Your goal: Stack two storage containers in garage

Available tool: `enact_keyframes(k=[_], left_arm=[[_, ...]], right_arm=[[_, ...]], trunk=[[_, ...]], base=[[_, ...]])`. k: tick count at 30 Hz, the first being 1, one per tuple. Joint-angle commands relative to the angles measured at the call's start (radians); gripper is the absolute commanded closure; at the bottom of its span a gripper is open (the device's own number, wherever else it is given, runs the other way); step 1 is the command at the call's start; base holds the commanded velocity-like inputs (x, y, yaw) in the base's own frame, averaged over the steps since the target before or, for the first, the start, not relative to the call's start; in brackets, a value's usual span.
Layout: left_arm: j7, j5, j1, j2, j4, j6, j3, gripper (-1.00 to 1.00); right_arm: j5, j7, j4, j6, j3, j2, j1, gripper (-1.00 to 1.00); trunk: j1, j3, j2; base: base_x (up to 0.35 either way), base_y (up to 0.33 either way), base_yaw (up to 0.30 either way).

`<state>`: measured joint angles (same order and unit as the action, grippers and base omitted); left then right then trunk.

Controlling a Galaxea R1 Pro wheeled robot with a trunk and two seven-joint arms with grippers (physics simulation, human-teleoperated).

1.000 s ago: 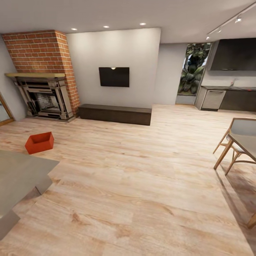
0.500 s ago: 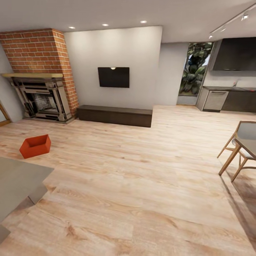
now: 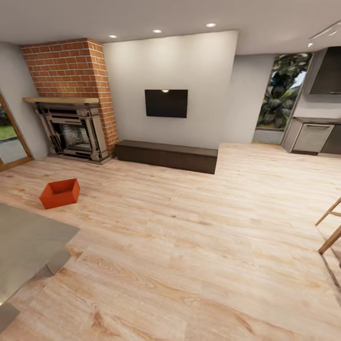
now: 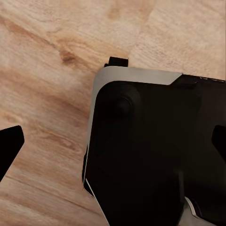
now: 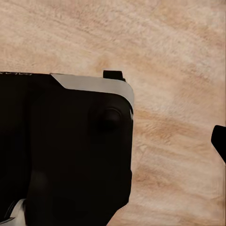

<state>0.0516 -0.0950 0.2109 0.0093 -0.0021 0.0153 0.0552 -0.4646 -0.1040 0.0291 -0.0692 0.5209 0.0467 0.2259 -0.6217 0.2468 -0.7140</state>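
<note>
One red bin (image 3: pixel 60 193) sits at the left on the wide bare wood floor (image 3: pixel 199 246), near the grey table edge (image 3: pixel 45 237). Both claws' opening cannot be told.

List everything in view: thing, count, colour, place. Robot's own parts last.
storage container: one, orange-red, on the wood floor at left, before the fireplace
fireplace: one, red brick with dark surround, far left wall
TV: one, black, on the white wall
low bench: one, dark brown, under the TV
grey surface: one, near left edge
chair legs: wooden, right edge
kitchen units: grey, far right
floor: light wood planks
robot base: black and white, under both wrist cameras
fingers: black tips at the wrist views' edges
</note>
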Motion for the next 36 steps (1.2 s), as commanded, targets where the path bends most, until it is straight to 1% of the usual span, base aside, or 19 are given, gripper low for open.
enact_keyframes(k=[1, 25, 36], left_arm=[[0.0, -0.008, 0.001, 0.0, 0.0, 0.002, 0.005, -1.0], [0.0, -0.008, 0.001, 0.0, 0.001, 0.002, 0.005, -1.0], [0.0, -0.008, 0.001, 0.0, 0.001, 0.002, 0.005, -1.0]], right_arm=[[-0.009, -0.001, 0.003, -0.006, 0.008, 0.001, 0.001, -1.0], [-0.009, -0.001, 0.003, -0.009, 0.008, 0.001, 0.001, -1.0], [-0.009, -0.002, 0.003, -0.009, 0.008, 0.001, 0.001, -1.0]], trunk=[[-0.001, 0.001, -0.001], [-0.001, 0.001, -0.001], [-0.001, 0.001, -0.001]], base=[[0.325, 0.0, 0.152], [0.325, 0.0, 0.014], [0.325, 0.0, 0.229]])
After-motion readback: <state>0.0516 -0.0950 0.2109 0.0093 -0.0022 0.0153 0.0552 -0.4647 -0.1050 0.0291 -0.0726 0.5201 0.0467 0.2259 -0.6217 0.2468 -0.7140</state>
